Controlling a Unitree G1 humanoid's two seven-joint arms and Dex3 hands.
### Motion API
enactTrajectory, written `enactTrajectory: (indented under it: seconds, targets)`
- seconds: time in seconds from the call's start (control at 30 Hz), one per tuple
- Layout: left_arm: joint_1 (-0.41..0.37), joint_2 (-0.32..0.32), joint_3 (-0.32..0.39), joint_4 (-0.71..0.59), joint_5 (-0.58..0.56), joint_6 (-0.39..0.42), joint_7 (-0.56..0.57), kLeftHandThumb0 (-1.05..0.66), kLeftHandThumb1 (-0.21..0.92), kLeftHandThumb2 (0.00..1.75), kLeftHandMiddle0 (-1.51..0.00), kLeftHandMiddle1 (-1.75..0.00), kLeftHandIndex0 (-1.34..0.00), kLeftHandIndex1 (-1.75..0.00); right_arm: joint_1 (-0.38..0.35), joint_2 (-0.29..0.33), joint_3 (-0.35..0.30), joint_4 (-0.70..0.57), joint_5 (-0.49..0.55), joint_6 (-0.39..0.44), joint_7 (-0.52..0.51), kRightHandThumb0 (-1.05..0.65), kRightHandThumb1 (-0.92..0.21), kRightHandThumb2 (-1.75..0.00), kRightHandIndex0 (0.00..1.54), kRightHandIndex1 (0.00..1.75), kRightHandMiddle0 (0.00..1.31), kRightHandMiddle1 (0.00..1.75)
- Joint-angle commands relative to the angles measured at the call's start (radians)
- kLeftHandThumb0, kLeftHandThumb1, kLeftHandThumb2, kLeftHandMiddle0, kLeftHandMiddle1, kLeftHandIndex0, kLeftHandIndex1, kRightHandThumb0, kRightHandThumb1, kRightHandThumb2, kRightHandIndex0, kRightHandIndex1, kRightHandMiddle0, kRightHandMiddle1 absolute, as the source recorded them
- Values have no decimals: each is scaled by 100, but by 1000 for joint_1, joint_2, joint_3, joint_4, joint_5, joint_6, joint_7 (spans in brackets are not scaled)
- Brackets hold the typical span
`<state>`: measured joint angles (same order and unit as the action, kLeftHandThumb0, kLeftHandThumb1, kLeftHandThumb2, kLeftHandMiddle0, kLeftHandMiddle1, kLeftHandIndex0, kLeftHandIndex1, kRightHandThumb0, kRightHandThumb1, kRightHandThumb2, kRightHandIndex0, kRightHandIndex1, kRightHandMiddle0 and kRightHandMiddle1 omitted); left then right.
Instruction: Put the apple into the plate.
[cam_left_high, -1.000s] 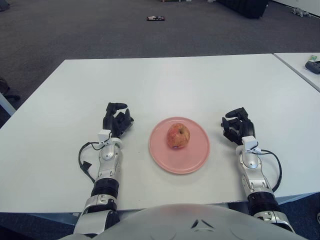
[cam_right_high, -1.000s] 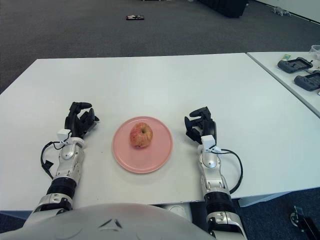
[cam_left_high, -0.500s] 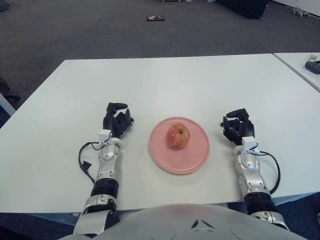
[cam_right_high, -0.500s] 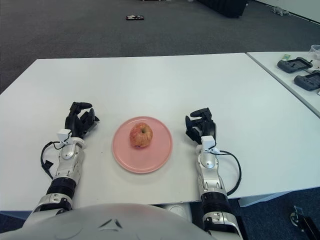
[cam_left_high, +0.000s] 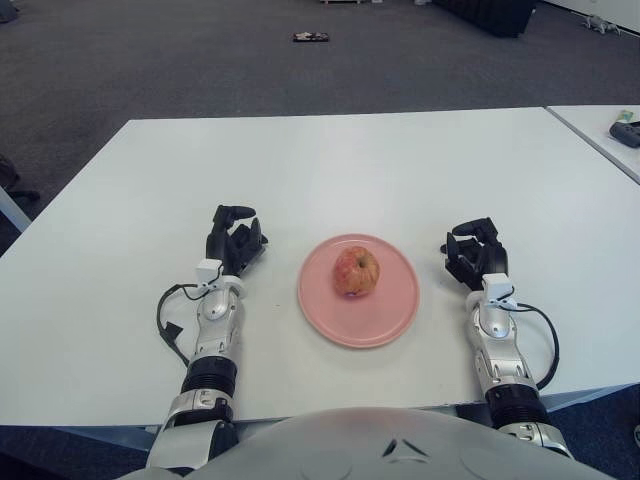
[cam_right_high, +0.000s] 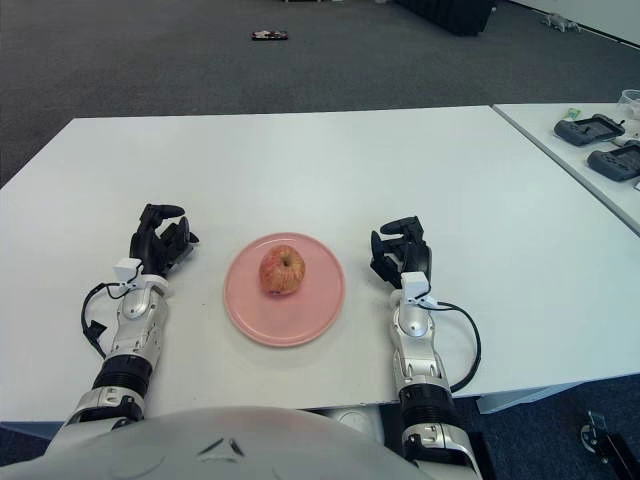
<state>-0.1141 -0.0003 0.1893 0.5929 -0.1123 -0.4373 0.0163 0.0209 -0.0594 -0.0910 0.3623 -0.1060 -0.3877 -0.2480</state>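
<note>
Between the two hands, the apple is sitting on the pink plate, left of the right hand and right of the left hand, both resting with fingers curled, empty.

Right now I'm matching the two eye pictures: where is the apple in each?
Left eye view: the apple sits just right of centre, on the pink plate.
Right eye view: the apple shows left of centre, on the same plate.
Shared landmark: the plate lies between the left hand and right hand.
</note>
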Motion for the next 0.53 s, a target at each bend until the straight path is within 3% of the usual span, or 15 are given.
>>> enactTrajectory:
  seconds: [0.0, 0.5]
  targets:
    - [46, -1, 2, 44, 2, 29, 2, -37, 74, 79, -72, -175, -30, -175, 7, 16, 12, 15, -6, 32, 6, -36, -77, -73, 65, 123, 28, 175]
    - [49, 2, 2, 42, 2, 24, -2, -37, 74, 78, -74, -175, -30, -175, 7, 20, 19, 9, -21, 49, -10, -36, -77, -74, 66, 122, 28, 175]
